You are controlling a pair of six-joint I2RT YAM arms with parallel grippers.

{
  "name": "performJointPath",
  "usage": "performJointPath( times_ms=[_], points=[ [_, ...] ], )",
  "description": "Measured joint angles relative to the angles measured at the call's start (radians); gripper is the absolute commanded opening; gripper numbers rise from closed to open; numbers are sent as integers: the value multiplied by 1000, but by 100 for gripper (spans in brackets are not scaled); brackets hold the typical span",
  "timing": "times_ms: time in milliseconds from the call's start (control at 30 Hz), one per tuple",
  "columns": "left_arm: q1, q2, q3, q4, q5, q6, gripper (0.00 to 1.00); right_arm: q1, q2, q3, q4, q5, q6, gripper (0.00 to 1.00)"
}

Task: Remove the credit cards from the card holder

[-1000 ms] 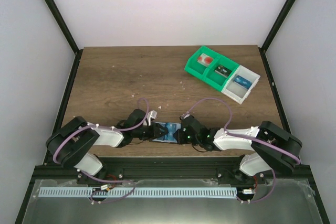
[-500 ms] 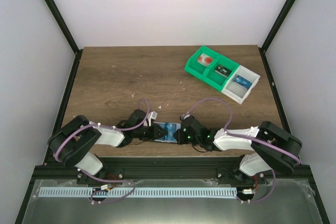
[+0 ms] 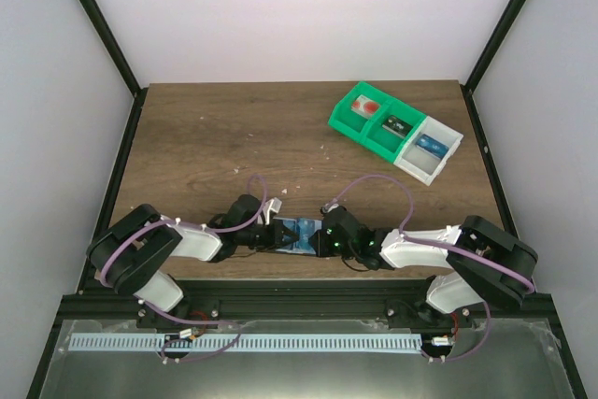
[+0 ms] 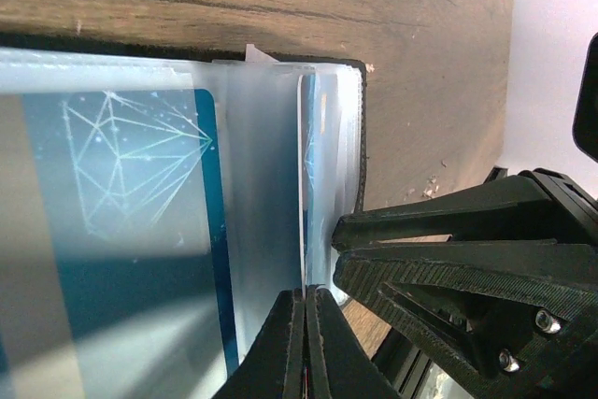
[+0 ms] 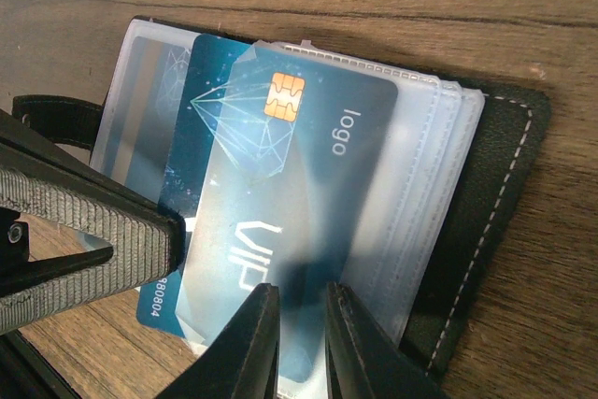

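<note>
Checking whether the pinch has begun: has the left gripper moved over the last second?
Yes. In the top view the left gripper has edged right, toward the card holder and the trays' side of the table, and closed on a clear sleeve.

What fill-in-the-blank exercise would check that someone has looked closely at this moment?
1. The card with the gold chip in the card holder is ___ in colour.
2. The tray at the far right of the table has ___ compartments.
3. Two of those compartments are green and one is ___.
4. The left pincer is ___, not open.

Missing words: blue; three; white; shut.
</note>
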Motion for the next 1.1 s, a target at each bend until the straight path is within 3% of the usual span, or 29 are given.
performJointPath(
  times_ms=[433, 767, 967, 1100],
  points=[
    [17, -57, -28, -20, -10, -1, 0, -2, 0, -6, 10, -1, 2, 16],
    [68, -211, -87, -101, -69, -6, 0, -3, 0, -6, 12, -3, 2, 18],
    [77, -332, -100, -176, -141, -21, 0, -3, -19, -6, 4, -23, 5, 25],
    [77, -428, -100, -211, -165, -25, 0, -4, -56, -4, 4, -53, 22, 38]
  ],
)
